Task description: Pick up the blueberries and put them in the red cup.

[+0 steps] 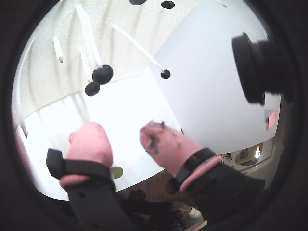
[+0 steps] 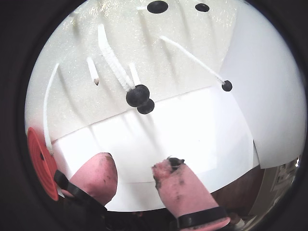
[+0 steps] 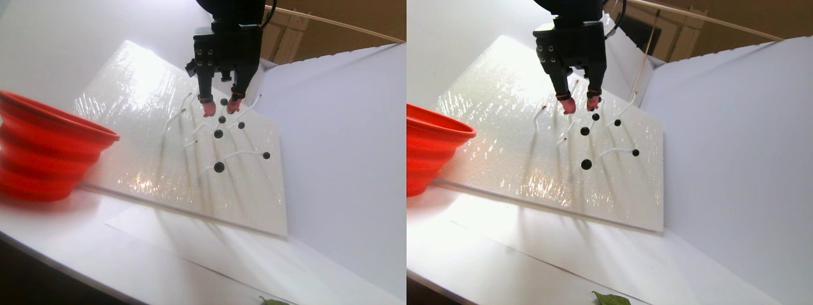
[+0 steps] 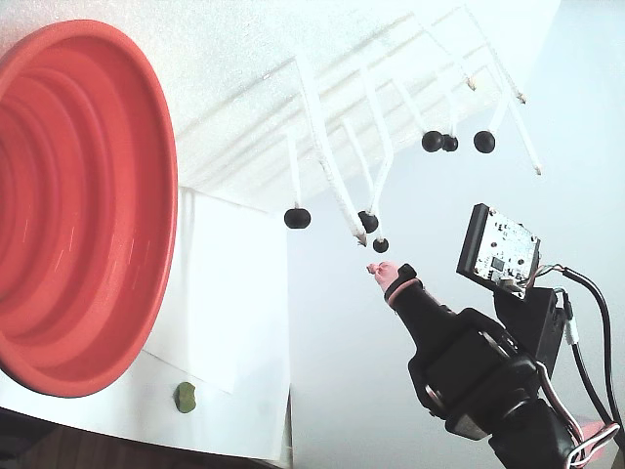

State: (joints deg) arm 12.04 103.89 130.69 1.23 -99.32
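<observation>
Pink-padded two-finger gripper at lower frame, jaws apart, empty; tiny glossy black blueberries above at frame centre, untouched.

A makeshift hobby robotics test bench is sitting indoors: white paper sheets are screening the table, a bare circuit board and loose wiring are showing.

The table is white and very bright. A shiny white board leans up from it and sparkles in the light. Thin shadows run across the board. White walls stand behind and to the right in the stereo pair view. Past them is a brown wall with a pale wooden frame.
</observation>
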